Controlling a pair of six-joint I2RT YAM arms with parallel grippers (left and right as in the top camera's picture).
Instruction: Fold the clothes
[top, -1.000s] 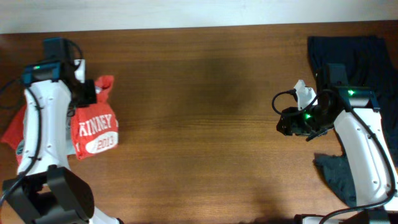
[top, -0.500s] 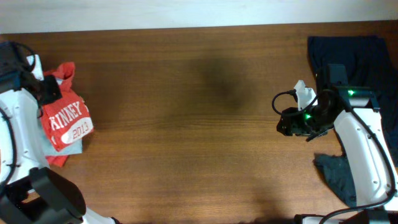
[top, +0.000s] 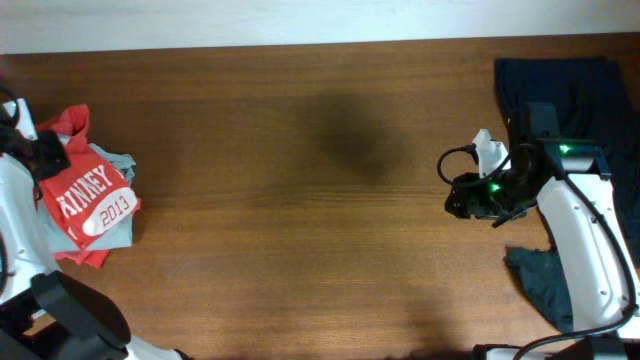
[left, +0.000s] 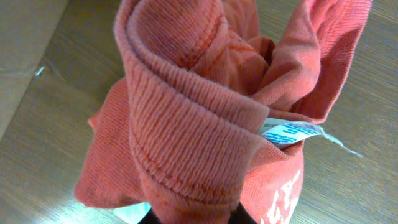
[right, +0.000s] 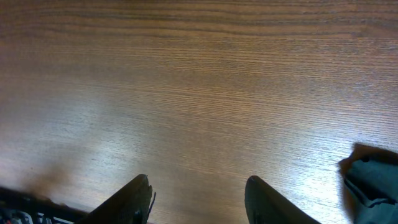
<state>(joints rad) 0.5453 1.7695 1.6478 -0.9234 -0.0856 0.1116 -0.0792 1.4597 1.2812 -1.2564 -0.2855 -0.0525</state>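
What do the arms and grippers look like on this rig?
White shell links on black joints, left arm and right arm alike. Right arm carries green lights and a black cable loop. Right gripper fingers are dark, rounded.

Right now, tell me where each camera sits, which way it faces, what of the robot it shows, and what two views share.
Overhead: fixed above the table, looking straight down; both arms show, left tool on the red T-shirt, right tool near a navy garment.
Left wrist: on the left arm, close on the gripped T-shirt; hardly any tool shows.
Right wrist: on the right arm, facing down at bare wood; both fingers show, apart.
Shared: overhead and left wrist both see the T-shirt.
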